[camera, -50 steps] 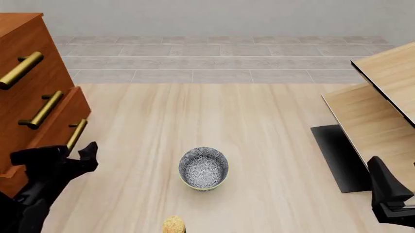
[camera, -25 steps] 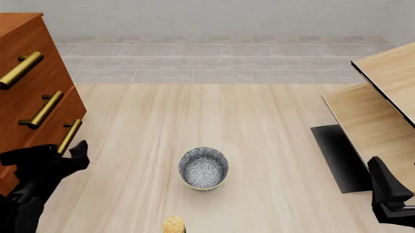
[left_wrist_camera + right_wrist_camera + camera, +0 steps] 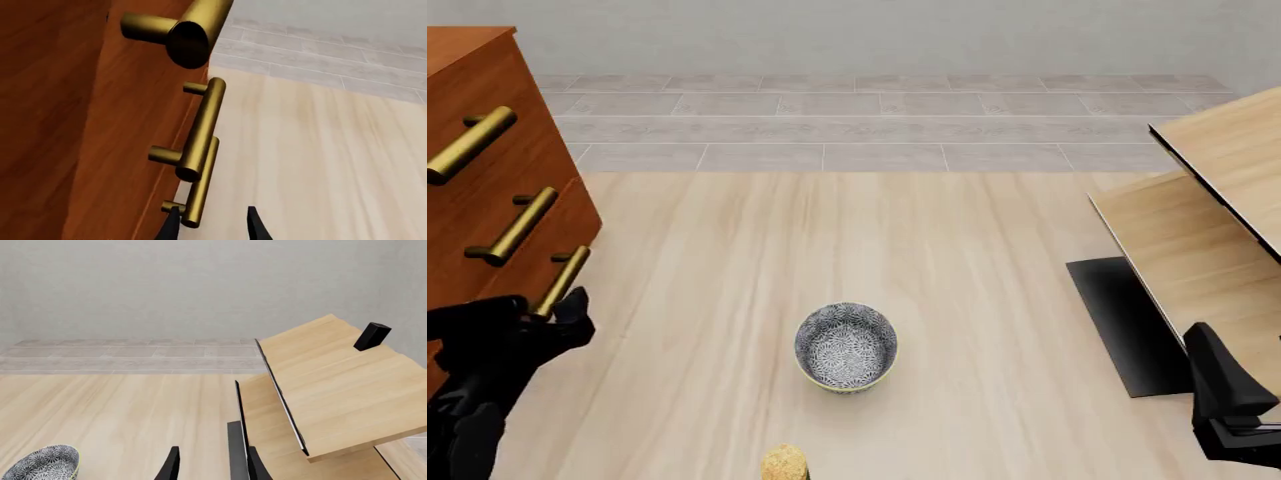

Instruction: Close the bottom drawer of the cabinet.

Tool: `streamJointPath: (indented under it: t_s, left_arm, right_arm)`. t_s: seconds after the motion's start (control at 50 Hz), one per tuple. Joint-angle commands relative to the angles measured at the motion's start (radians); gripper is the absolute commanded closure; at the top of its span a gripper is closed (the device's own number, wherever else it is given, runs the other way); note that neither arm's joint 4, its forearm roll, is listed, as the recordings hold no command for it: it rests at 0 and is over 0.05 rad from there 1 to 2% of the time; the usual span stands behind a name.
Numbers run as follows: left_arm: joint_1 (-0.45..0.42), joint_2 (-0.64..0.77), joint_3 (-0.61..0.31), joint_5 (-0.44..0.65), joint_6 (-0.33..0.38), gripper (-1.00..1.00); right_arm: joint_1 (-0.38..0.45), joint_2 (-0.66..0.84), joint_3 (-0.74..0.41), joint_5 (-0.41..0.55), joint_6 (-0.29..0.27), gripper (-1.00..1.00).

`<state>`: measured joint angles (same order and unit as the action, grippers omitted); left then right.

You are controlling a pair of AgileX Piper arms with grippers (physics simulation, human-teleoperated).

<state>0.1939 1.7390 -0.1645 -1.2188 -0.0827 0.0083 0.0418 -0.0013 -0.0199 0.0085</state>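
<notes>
Bottom drawer (image 3: 541, 300) sits lowest in cabinet (image 3: 487, 180) at tabletop (image 3: 961, 300) left edge, front looks nearly flush. Left pincer (image 3: 212, 226) spread, tips by the brass handle (image 3: 200, 182). Risk: finger snags handle or slips off, drawer stays ajar. Right pincer (image 3: 210, 467) spread, idle. Patterned bowl (image 3: 846, 346): looks empty.

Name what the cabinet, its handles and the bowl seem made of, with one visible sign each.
Cabinet: reddish-brown wood, visible grain.
Handles: apparently brass, matte golden sheen.
Bowl: probably glazed ceramic, fine dark-and-white pattern.
</notes>
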Motion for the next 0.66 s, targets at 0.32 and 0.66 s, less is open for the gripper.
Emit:
streamJointPath:
  t_s: [0.32, 0.66]
  left_arm:
    - [0.059, -0.035, 0.011, -0.001, 0.024, -1.00]
    - [0.060, -0.055, 0.026, -0.001, 0.026, -1.00]
  right_arm:
    - [0.005, 0.005, 0.000, -0.006, -0.002, -1.00]
    - [0.006, -0.003, 0.000, 0.002, -0.004, -1.00]
